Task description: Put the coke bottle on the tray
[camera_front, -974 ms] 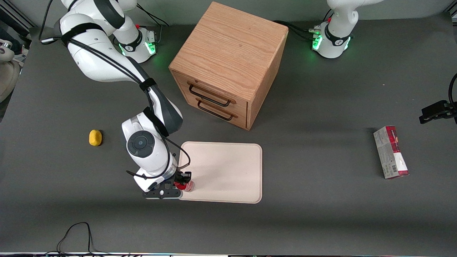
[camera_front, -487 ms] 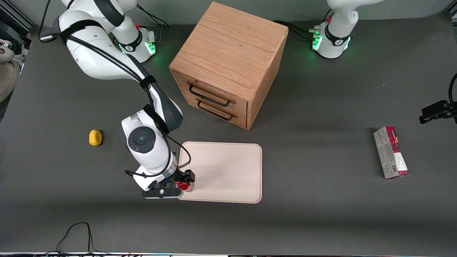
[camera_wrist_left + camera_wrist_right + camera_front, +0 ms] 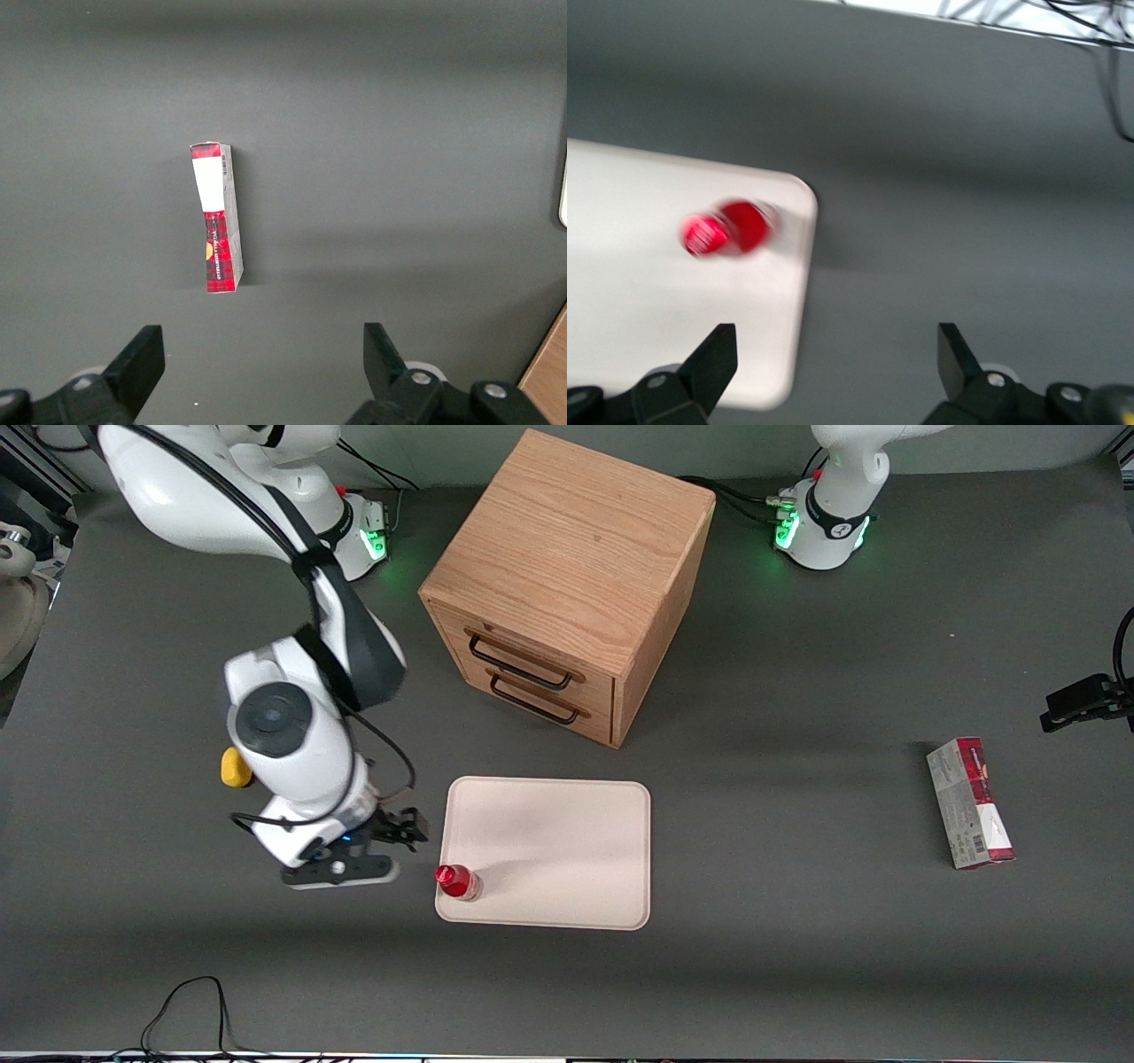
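The coke bottle (image 3: 458,882), red with a red cap, stands upright on the pale cream tray (image 3: 558,841). It is in the tray's corner nearest the front camera, at the working arm's end. My gripper (image 3: 406,828) is open and empty. It hangs above the bare table just off that end of the tray, apart from the bottle. In the right wrist view the bottle (image 3: 731,228) shows from above on the tray (image 3: 638,301), and my gripper (image 3: 835,341) has its jaws spread wide with nothing between them.
A wooden drawer cabinet (image 3: 567,584) stands farther from the front camera than the tray. A yellow object (image 3: 232,769) lies by the working arm's wrist. A red-and-grey carton (image 3: 970,803) lies toward the parked arm's end, also in the left wrist view (image 3: 217,217).
My gripper has opened and let go of the bottle. It has risen and drawn away from the tray toward the working arm's end. The bottle stays standing on the tray.
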Available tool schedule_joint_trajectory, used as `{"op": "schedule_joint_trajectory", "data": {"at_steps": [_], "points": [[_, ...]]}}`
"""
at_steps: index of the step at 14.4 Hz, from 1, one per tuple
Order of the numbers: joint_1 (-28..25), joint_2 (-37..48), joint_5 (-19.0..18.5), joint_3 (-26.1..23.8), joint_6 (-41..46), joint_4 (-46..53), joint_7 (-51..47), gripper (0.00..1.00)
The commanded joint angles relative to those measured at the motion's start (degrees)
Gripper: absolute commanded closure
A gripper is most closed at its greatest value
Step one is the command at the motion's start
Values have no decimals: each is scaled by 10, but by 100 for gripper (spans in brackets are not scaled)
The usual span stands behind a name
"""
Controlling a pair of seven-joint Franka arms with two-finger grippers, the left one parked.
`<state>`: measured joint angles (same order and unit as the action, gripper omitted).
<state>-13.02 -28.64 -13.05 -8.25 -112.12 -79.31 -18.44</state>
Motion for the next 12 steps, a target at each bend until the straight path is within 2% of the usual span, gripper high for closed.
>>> {"op": "schedule_joint_trajectory", "data": {"at_steps": [1,2,3,5,8,10,12], "points": [[25,134,40,32,28,-118,98,0],[34,179,58,38,28,-156,118,0],[34,215,69,65,33,-182,129,0],[32,262,94,96,78,-200,144,0],[31,324,153,164,110,-225,201,0],[27,364,154,190,116,-254,212,0],[26,380,153,195,131,-263,206,0]]}}
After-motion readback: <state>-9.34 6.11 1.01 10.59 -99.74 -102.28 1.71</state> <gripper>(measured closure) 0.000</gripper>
